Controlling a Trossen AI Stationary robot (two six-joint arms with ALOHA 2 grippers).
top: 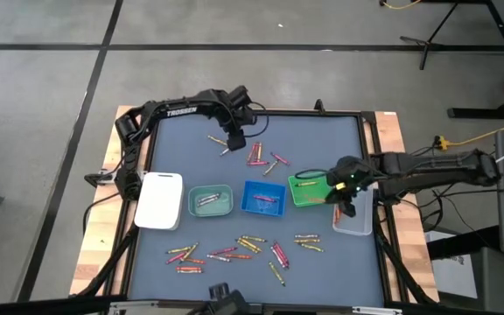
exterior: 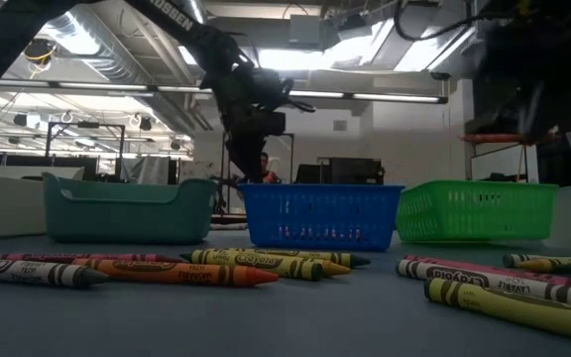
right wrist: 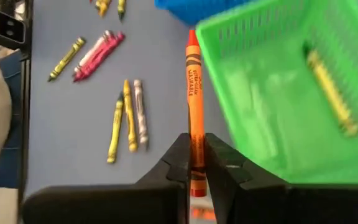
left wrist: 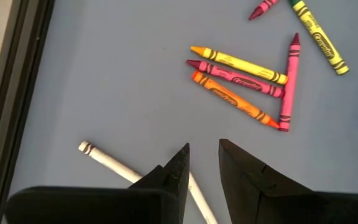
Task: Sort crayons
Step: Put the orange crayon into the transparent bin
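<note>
Loose crayons lie flat on the blue-grey mat, a far cluster [top: 261,157] and a near spread [top: 234,249]. My left gripper [top: 234,138] [left wrist: 202,163] hovers open over the far part of the mat. A white crayon [left wrist: 110,163] lies on the mat below its fingers. My right gripper [top: 341,194] [right wrist: 196,152] is at the right, beside the green tray [top: 309,189] [right wrist: 291,81], and is shut on an orange crayon [right wrist: 193,87]. A yellow-green crayon [right wrist: 331,93] lies in the green tray. My right gripper pinches the orange crayon between its two fingers near the flat end [right wrist: 196,169]. The crayon lies along the fingers, and its pointed tip [right wrist: 191,36] sticks out ahead of them. The fingers slant down from the table's right side. The crayon is lifted clear of the mat, next to the green tray's rim.
A row of trays crosses the middle of the table: white [top: 160,201], teal [top: 210,201], blue [top: 263,198] and green. A clear tray [top: 354,219] sits at the right edge under my right arm. The raised black frame [top: 370,175] borders the mat.
</note>
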